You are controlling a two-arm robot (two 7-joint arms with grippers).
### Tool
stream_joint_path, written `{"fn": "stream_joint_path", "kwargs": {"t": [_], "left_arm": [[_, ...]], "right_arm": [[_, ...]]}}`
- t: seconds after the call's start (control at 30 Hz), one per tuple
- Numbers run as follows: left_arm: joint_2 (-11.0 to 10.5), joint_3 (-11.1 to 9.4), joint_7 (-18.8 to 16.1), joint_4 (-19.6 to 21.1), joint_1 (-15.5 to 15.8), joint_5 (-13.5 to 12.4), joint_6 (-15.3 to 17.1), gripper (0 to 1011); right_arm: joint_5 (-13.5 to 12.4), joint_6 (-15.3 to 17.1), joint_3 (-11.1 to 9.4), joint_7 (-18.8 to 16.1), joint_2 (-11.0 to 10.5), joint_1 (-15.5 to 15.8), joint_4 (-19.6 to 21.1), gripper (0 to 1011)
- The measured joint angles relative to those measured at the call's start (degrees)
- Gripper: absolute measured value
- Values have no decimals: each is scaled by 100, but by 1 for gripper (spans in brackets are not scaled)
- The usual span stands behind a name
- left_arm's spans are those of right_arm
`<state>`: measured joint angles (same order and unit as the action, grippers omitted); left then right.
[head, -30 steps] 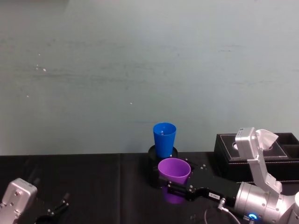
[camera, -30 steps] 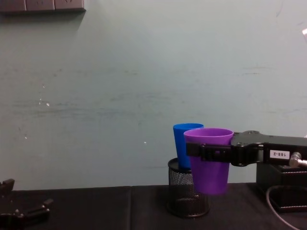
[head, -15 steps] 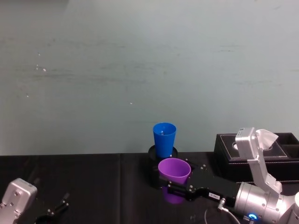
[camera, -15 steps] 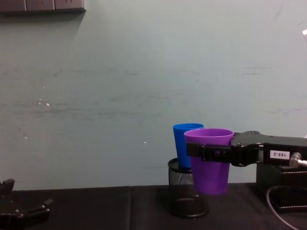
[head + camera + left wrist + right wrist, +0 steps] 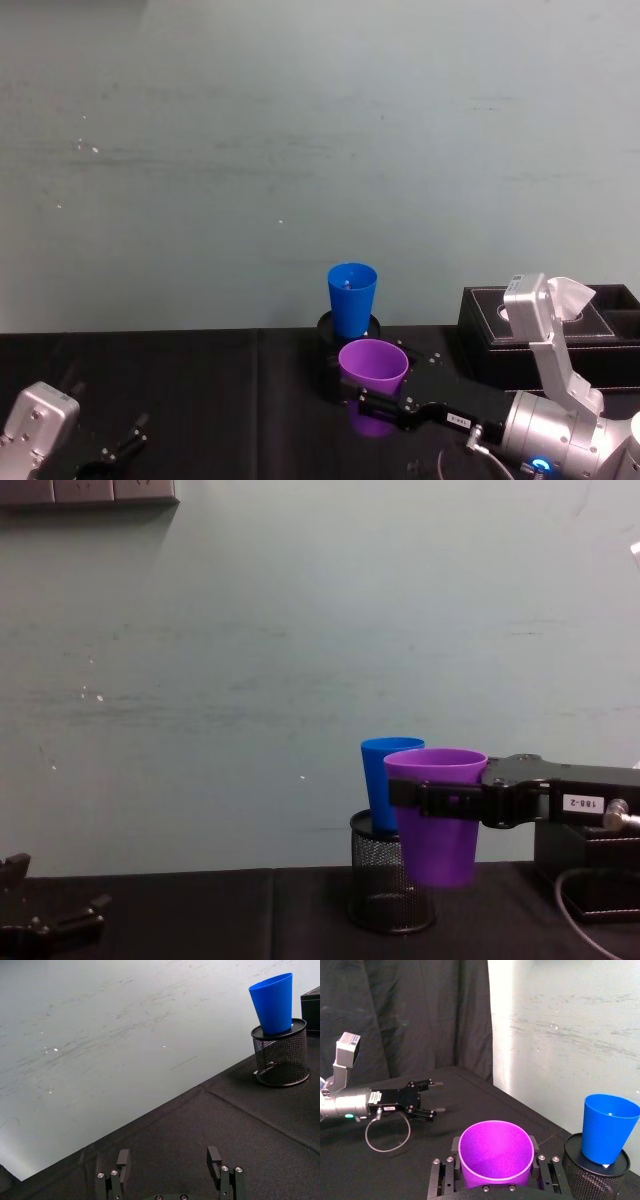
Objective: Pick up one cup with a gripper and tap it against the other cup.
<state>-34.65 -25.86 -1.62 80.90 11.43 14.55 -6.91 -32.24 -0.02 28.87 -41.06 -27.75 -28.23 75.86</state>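
My right gripper (image 5: 372,400) is shut on the purple cup (image 5: 373,365), holding it upright above the table, fingers (image 5: 440,800) clamped just under its rim. From the right wrist view the purple cup (image 5: 496,1152) sits between the jaws. The blue cup (image 5: 352,298) stands upright on a black mesh holder (image 5: 380,895), just beyond the purple cup (image 5: 438,825) and apart from it. The blue cup (image 5: 607,1127) and the holder (image 5: 280,1055) appear in both wrist views. My left gripper (image 5: 168,1156) is open and low at the near left (image 5: 125,445), holding nothing.
A black box (image 5: 550,315) with a white tissue stands at the right, behind my right arm. A black cloth (image 5: 200,1125) covers the table and a pale wall rises close behind the holder. A cable loop (image 5: 387,1135) hangs at the left arm's wrist.
The left arm has not moved. The right gripper and the purple cup have hardly shifted.
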Motion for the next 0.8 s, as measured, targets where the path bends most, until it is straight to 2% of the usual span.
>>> {"fn": "stream_joint_path", "kwargs": {"t": [0.8], "left_arm": [[0, 0, 0, 0, 0, 0, 0, 1000]], "right_arm": [[0, 0, 0, -1, 0, 0, 0, 750]]}}
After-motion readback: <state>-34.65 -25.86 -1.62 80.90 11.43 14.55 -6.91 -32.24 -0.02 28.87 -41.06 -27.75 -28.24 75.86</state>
